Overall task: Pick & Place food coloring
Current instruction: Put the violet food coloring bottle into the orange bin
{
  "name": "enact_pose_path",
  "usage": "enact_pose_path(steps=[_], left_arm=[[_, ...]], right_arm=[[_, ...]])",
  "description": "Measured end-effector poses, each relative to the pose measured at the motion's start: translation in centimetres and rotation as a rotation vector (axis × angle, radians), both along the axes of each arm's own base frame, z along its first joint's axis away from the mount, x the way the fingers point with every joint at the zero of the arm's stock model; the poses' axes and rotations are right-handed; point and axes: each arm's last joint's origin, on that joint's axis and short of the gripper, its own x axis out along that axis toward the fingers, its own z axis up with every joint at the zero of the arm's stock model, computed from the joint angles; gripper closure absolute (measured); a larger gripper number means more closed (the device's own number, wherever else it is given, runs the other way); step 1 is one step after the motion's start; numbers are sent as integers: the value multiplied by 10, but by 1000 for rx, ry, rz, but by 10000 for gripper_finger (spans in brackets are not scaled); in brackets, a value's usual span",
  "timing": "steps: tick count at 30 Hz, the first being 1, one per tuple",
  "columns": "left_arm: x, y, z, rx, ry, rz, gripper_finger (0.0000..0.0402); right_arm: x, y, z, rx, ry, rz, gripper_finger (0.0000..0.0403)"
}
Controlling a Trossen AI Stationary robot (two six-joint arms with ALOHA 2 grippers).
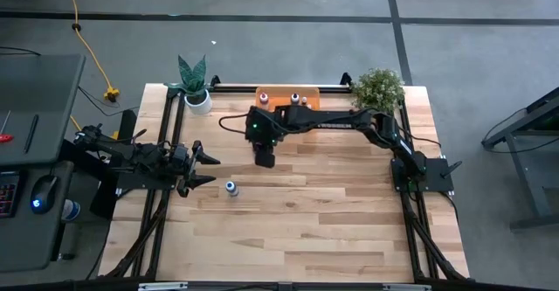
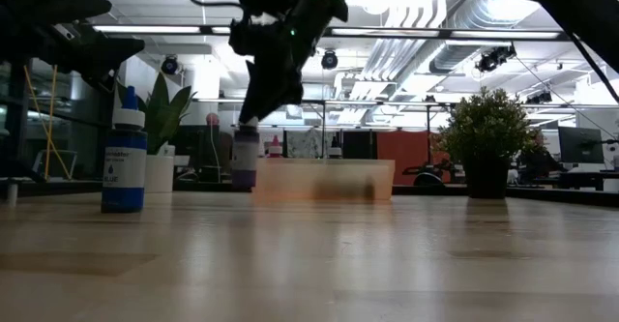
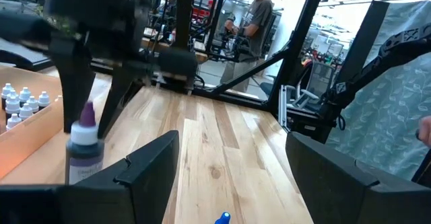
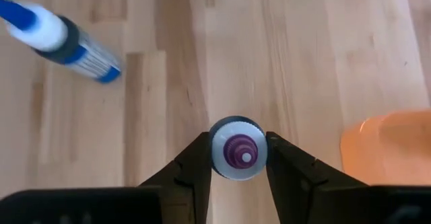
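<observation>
Left gripper (image 1: 205, 169) near the left edge of the pale wooden table (image 1: 297, 230), fingers spread apart, grasping nothing. Just beside it, toward the table's middle, small blue bottle with blue-tipped white cap (image 1: 231, 188), upright on the wood. Farther along, nearer the far edge, right gripper (image 4: 238, 158) pointing down, fingers clenched on either side of a small purple-capped bottle with pale collar (image 4: 237, 148), upright; cannot tell whether its base touches the wood. Against the far edge, shallow translucent orange tray (image 1: 262, 94) with several tiny bottles (image 3: 20, 99) inside.
</observation>
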Motion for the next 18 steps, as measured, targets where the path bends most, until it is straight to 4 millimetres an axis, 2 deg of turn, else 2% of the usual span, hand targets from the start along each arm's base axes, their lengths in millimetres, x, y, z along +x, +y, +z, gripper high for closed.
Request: enact_pose_path(steps=[8,18], left_arm=[[0,0,0,0,0,0,130],[0,0,0,0,0,0,130]], right_arm=[[-2,3,43,48,-32,43,294],[-13,8,97,15,-146,240,294]])
